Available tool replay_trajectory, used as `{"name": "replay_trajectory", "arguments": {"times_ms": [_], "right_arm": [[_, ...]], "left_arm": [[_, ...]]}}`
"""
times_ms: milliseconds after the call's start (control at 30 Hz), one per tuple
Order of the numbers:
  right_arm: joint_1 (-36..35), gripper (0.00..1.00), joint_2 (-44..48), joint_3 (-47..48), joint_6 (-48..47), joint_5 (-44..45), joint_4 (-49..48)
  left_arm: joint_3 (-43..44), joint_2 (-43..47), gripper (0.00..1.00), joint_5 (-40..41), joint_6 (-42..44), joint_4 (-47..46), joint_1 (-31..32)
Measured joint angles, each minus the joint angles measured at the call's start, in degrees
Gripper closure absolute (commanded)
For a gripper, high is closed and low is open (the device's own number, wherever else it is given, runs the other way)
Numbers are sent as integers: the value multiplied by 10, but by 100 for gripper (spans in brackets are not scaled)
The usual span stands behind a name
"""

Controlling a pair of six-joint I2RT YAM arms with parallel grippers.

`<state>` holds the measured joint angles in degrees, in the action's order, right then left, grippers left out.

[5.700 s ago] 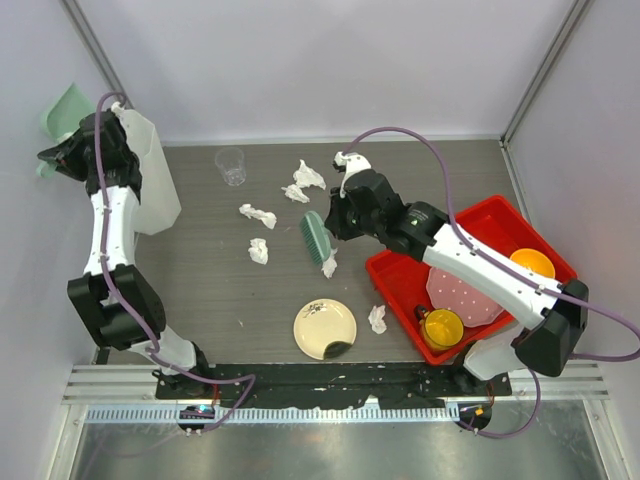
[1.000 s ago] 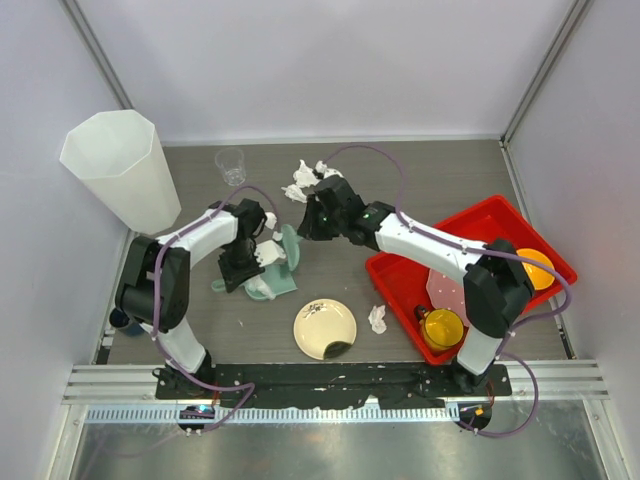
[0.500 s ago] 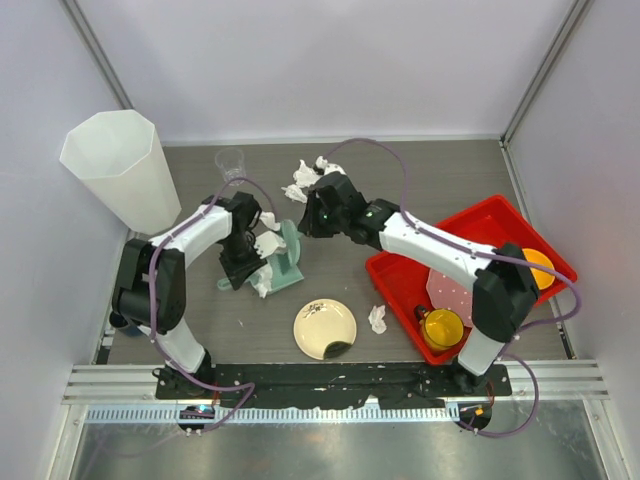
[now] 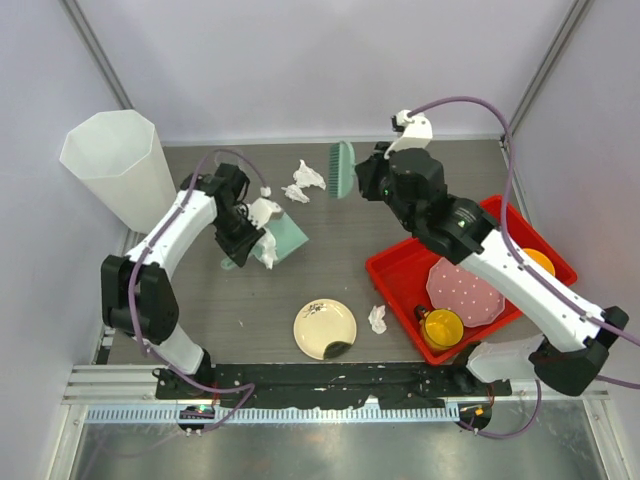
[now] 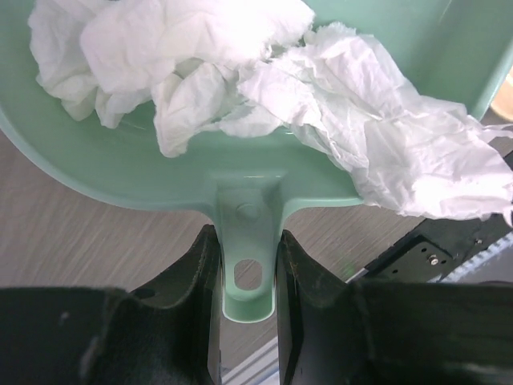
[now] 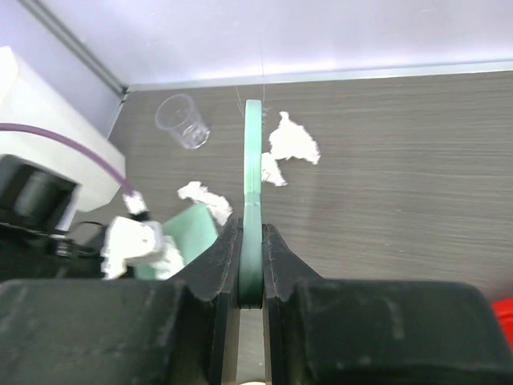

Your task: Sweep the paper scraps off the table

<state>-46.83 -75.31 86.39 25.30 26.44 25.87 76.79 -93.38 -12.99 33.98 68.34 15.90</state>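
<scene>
On the table (image 4: 250,310), loose paper scraps (image 4: 308,177) lie near the far edge and one beside the cream plate (image 4: 325,328); more sit heaped in the dustpan (image 5: 160,172). Left gripper (image 5: 248,257) clamped on the dustpan handle, right gripper (image 6: 252,241) clamped on the brush (image 6: 253,160), held above the surface. Wads judged featherlight, soft: push with bristles, not pinch.

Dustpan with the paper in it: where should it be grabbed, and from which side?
By the short handle at its back, coming from above, as the left fingers do. The handle is narrow enough to pinch, and that side leaves the open front of the dustpan and the scraps clear.
</scene>
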Motion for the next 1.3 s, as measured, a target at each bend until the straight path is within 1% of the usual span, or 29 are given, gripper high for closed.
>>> {"name": "replay_trajectory", "arguments": {"times_ms": [133, 267, 533, 667, 800, 933, 1167, 1300], "right_arm": [[10, 99, 34, -23, -10, 34, 9], [19, 99, 36, -49, -12, 39, 28], [23, 99, 21, -65, -12, 25, 50], [23, 99, 12, -68, -12, 12, 53], [23, 99, 6, -74, -12, 1, 55], [23, 99, 1, -82, -12, -9, 55], [23, 99, -3, -91, -12, -25, 57], [23, 99, -4, -94, -14, -33, 57]], "left_arm": [[76, 23, 100, -1, -26, 15, -19], [159, 30, 100, -2, -53, 31, -56], [343, 17, 100, -2, -90, 65, -168], [424, -5, 100, -2, -103, 75, -239], [467, -23, 100, -2, -121, 79, -280], [492, -31, 100, 5, -133, 83, -307], [508, -39, 100, 30, -144, 74, -345], [508, -51, 100, 61, -144, 56, -372]]}}
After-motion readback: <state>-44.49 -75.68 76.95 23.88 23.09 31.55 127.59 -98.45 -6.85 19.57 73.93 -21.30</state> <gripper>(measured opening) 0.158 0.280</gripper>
